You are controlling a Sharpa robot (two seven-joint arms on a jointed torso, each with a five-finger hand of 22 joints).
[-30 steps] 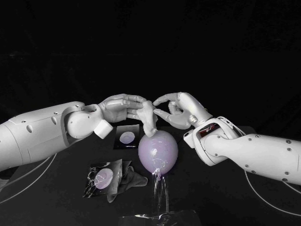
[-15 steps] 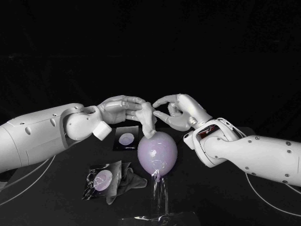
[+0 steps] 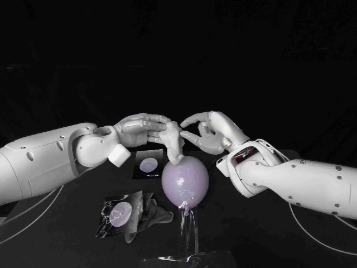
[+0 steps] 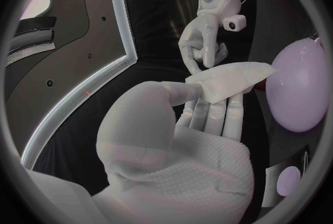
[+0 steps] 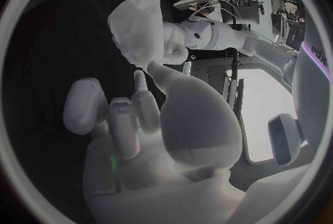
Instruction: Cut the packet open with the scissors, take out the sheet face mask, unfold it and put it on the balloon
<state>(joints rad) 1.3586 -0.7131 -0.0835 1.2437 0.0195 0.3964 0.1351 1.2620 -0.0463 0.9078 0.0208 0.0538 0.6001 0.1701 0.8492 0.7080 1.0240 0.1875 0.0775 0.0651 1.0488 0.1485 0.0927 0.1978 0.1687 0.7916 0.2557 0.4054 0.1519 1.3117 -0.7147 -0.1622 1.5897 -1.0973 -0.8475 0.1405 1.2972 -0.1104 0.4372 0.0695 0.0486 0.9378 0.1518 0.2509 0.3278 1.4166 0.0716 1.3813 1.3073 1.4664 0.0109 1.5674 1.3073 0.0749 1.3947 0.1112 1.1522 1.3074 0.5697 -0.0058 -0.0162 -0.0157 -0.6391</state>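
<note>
Plainly, we see the left hand (image 3: 142,127), with the right hand (image 3: 211,131) beside it, pinching the folded sheet mask (image 3: 174,142), which hangs just above the balloon (image 3: 184,181).

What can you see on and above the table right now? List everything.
sheet mask: one, white, hanging between both hands down to the balloon's top
balloon: one, pale purple, mid-table on the stand
stand: one, clear, under the balloon
flat packet: one, black with a pale round mark, behind-left of the balloon
crumpled packet: one, black, front-left of the balloon
table: one, black
left hand: silver, pinches the mask
right hand: silver, beside the mask
</note>
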